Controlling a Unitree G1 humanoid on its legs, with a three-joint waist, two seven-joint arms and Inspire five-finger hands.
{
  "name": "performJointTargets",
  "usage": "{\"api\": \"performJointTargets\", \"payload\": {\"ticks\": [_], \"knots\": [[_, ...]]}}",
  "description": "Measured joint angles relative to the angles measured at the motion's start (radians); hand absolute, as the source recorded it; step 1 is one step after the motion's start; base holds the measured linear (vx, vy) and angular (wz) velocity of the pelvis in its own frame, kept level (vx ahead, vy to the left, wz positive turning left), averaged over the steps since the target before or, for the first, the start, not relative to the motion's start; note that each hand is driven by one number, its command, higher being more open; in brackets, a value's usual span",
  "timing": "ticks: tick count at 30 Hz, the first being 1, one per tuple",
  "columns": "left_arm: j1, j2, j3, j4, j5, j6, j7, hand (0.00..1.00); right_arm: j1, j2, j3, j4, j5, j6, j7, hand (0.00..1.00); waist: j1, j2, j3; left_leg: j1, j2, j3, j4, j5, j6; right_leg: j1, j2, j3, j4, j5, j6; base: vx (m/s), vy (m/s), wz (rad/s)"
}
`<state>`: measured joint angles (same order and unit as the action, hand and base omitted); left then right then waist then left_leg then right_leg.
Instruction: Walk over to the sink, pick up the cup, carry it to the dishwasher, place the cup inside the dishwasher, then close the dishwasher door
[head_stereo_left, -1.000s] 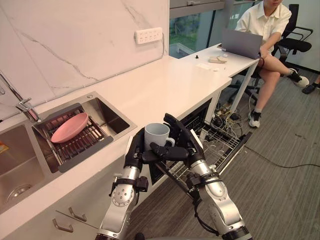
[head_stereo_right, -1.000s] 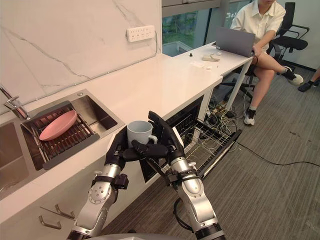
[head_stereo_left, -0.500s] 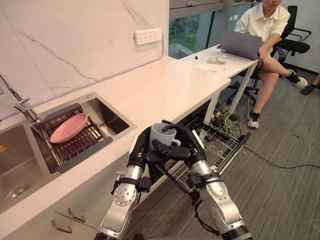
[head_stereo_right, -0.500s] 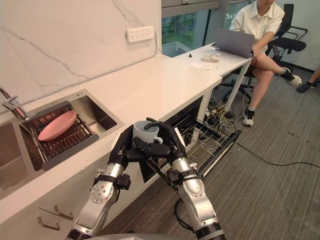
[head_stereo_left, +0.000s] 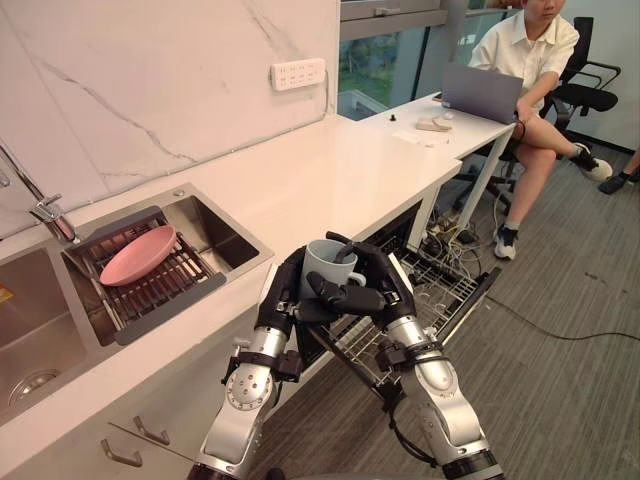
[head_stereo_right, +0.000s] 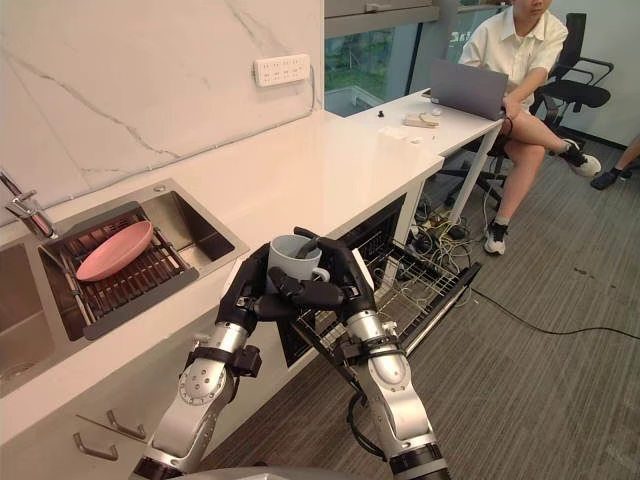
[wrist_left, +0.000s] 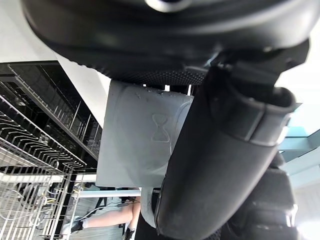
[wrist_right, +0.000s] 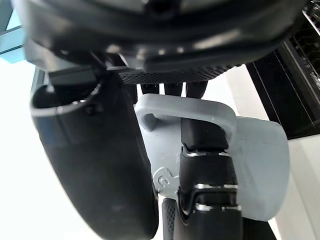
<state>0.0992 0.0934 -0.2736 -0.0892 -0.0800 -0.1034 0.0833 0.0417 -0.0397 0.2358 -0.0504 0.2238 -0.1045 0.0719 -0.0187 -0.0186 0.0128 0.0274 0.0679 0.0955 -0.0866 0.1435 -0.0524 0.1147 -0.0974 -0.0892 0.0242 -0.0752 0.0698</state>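
Observation:
A pale grey cup (head_stereo_left: 328, 262) is held upright in the air between both hands, just off the white counter's front edge. My left hand (head_stereo_left: 281, 297) wraps its side from the left, fingers curled round the wall (wrist_left: 140, 140). My right hand (head_stereo_left: 378, 287) grips from the right, with fingers hooked over the rim and one finger (wrist_right: 207, 165) through the handle. The open dishwasher (head_stereo_left: 395, 240) lies below and to the right, its wire rack (head_stereo_left: 440, 290) pulled out over the lowered door.
A sink (head_stereo_left: 215, 235) at the left holds a pink plate (head_stereo_left: 138, 254) on a dark drying rack, with a faucet (head_stereo_left: 45, 212) behind. A person (head_stereo_left: 530, 60) sits with a laptop (head_stereo_left: 482, 87) at the far desk. Cables (head_stereo_left: 560, 325) trail over the grey floor.
The cup has shifted a little to the right, toward the dishwasher. My right hand's fingers, straight a second ago, have curled over the rim and handle.

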Motion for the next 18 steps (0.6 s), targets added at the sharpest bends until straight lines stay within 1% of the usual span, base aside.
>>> {"api": "performJointTargets", "payload": {"ticks": [10, 11, 12, 13, 15, 17, 18], "knots": [[-0.017, -0.015, 0.014, -0.033, 0.0, 0.0, -0.04, 0.9, 0.0, 0.017, -0.048, -0.07, -0.124, -0.003, -0.001, 0.3, -0.001, 0.0, 0.002, 0.0, 0.0, 0.0, 0.0, -0.001, -0.001, 0.001, 0.0, 0.0, 0.0, -0.001, 0.001, 0.0, 0.0, 0.0], [-0.017, -0.018, 0.015, -0.033, 0.0, -0.001, -0.04, 0.9, 0.0, 0.021, -0.066, -0.079, -0.153, -0.006, -0.008, 0.3, -0.002, 0.001, 0.003, 0.0, 0.0, 0.0, 0.0, -0.002, -0.001, 0.001, 0.0, 0.0, 0.0, -0.001, 0.002, 0.0, 0.0, 0.0], [-0.011, -0.028, 0.034, -0.035, 0.0, -0.009, -0.038, 0.9, -0.002, 0.032, -0.116, -0.08, -0.198, -0.007, -0.051, 0.3, 0.001, 0.0, 0.005, 0.0, 0.0, -0.001, 0.0, -0.002, -0.001, 0.001, 0.0, 0.0, 0.0, -0.001, 0.002, 0.0, 0.0, 0.0], [-0.008, -0.031, 0.049, -0.037, 0.0, -0.014, -0.037, 0.9, -0.002, 0.036, -0.151, -0.079, -0.213, -0.007, -0.074, 0.3, 0.004, 0.0, 0.006, 0.0, 0.0, -0.001, 0.0, -0.002, -0.001, 0.001, -0.001, -0.001, 0.0, -0.001, 0.003, 0.0, 0.0, 0.0], [0.015, -0.027, 0.111, -0.063, -0.001, -0.021, -0.021, 0.9, -0.002, 0.036, -0.277, -0.079, -0.231, -0.007, -0.14, 0.3, 0.002, 0.0, 0.008, -0.001, -0.002, -0.001, 0.0, -0.002, -0.002, 0.001, -0.002, -0.002, -0.002, -0.002, 0.003, 0.0, 0.0, 0.0], [0.032, -0.005, 0.161, -0.074, -0.001, -0.031, -0.014, 0.9, -0.002, 0.011, -0.366, -0.079, -0.249, -0.006, -0.186, 0.3, -0.003, 0.001, 0.009, -0.001, -0.002, 0.0, 0.0, -0.003, -0.003, 0.001, -0.002, -0.001, -0.005, -0.002, 0.003, 0.0, 0.0, 0.0], [0.038, 0.008, 0.173, -0.074, -0.002, -0.034, -0.012, 0.9, -0.002, -0.013, -0.389, -0.079, -0.252, -0.006, -0.195, 0.3, -0.009, 0.001, 0.01, -0.001, -0.002, 0.0, 0.0, -0.003, -0.003, 0.001, -0.002, 0.0, -0.006, -0.002, 0.003, 0.0, 0.0, 0.0]]}}
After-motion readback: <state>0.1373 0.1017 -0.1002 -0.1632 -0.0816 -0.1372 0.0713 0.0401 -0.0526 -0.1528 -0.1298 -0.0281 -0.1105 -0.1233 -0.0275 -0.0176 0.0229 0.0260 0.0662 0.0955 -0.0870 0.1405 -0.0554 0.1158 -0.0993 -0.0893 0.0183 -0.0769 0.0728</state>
